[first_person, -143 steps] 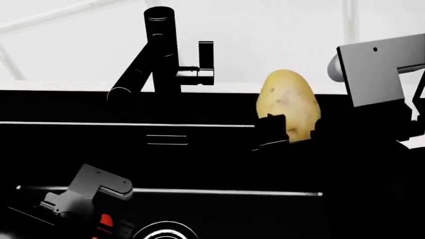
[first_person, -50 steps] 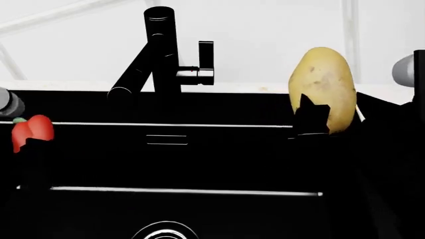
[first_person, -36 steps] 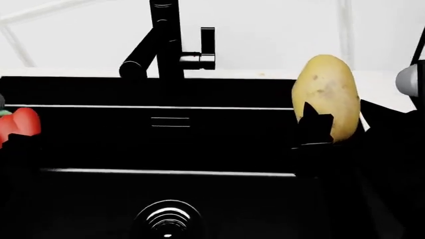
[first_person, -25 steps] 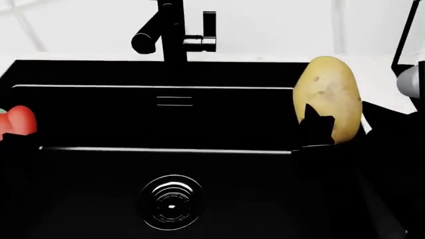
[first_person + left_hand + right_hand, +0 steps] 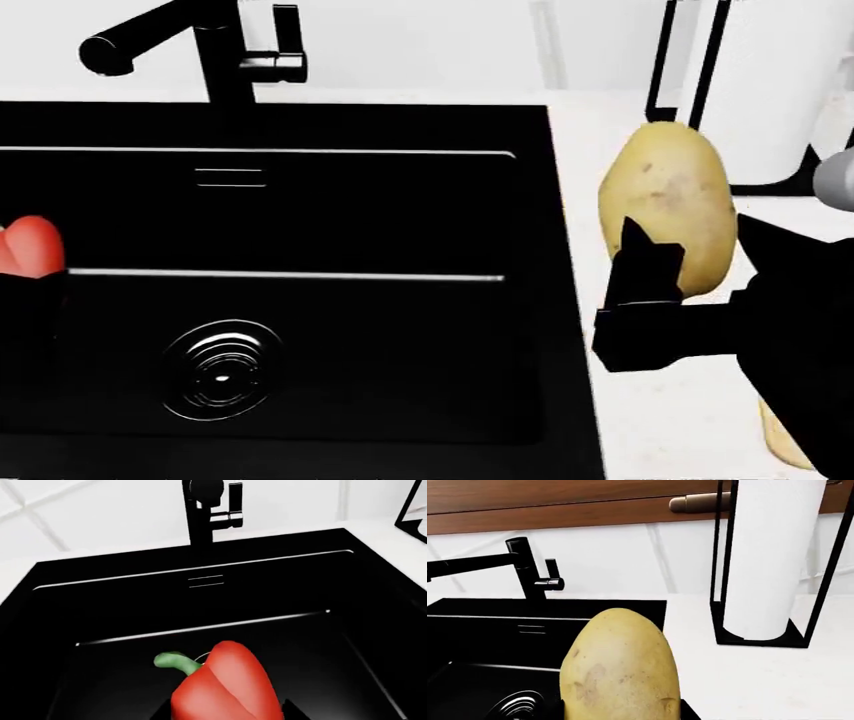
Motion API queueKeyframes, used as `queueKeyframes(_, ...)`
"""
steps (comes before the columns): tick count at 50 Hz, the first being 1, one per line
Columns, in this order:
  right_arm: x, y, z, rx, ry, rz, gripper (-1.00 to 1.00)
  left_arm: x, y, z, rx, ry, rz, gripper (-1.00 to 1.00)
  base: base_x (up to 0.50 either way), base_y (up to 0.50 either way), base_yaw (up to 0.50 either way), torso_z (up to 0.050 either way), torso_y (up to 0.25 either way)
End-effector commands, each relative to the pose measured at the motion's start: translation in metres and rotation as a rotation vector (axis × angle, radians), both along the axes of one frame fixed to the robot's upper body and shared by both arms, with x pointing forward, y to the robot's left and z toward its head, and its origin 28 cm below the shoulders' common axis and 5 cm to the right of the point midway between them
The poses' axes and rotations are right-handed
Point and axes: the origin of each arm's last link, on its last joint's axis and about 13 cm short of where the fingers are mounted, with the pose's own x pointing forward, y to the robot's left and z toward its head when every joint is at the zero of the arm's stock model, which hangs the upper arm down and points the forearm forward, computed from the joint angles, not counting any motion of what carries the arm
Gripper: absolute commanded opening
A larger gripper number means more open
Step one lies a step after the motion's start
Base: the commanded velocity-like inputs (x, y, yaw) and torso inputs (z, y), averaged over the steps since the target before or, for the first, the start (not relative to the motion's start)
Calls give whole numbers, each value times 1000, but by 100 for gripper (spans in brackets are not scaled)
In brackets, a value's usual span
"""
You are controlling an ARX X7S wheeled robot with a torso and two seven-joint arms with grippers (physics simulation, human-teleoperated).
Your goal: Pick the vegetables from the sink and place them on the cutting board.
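The big oval yellow-brown potato with small dark speckles (image 5: 667, 205) stands tall on its end, up in the air over the white counter (image 5: 667, 420), just right of the large black sink (image 5: 400, 200). The black right gripper (image 5: 654, 300) is closed around its lower part, and one dark pointed finger (image 5: 645, 265) crosses its front. The shiny red bell pepper with a curved green stem (image 5: 223, 685) is up above the sink's left side. The left gripper (image 5: 227, 712) holds it from below, fingers tight on its sides. The sink has thin silver lines and a round shiny drain ring (image 5: 220, 368). A tan wooden edge (image 5: 781, 440) peeks out behind the right arm.
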Motion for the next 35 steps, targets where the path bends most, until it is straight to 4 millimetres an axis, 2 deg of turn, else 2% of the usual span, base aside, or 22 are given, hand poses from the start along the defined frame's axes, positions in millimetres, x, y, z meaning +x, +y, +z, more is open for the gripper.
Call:
queueKeyframes(1,0,-2,0,1,-17,1,-100,2,-4,2,-8,-11,0,-100,0,-500,0,0,0)
queueKeyframes(19,-1,-3,-2,-1,-14,-7,-100,4,-8,2,-13,-15,-6,-100,0,-500,0,0,0)
queueKeyframes(20,-1,-3,-2,-1,-14,-7,-100,0,-3,4,-14,-16,-8,-100,0,-500,0,0,0)
queueKeyframes(34,-2,-3,-5,0,-2,1,-100,-1,-10,9,-13,-35,-24,-100,0,-500,0,0,0)
queueKeyframes(35,-2,-3,-6,2,-2,-1,-100,-5,-5,10,-14,-35,-25,-100,0,-500,0,0,0)
